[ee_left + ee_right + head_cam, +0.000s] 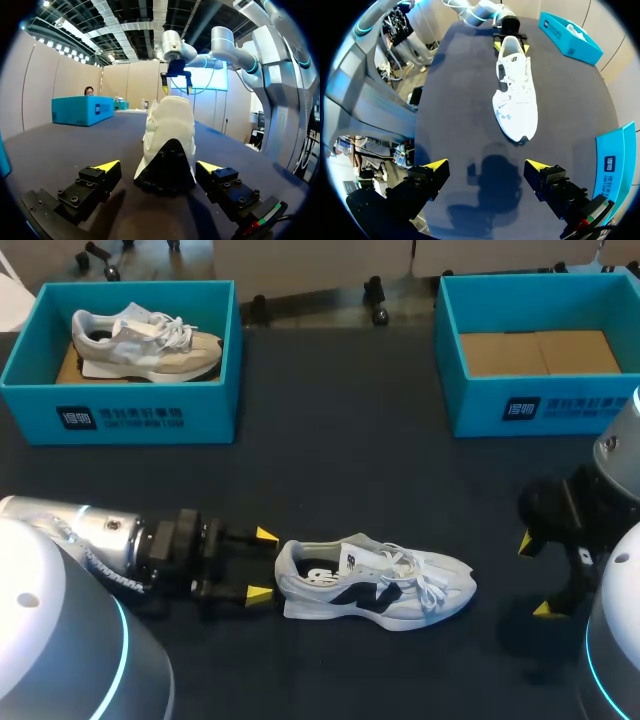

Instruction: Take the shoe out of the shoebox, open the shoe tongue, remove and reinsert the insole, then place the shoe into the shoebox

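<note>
Item: white lace-up sneaker (375,580), black side panel; heel just ahead of left gripper (262,564), fingers wide apart, empty; toe toward right gripper (535,576), farther, spread, empty.

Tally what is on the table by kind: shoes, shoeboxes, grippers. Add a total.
Shoes: 2 (white shoe on the table, beige shoe in the left shoebox)
Shoeboxes: 2 (left shoebox, right shoebox)
Grippers: 2 (left gripper, right gripper)
Total: 6
</note>
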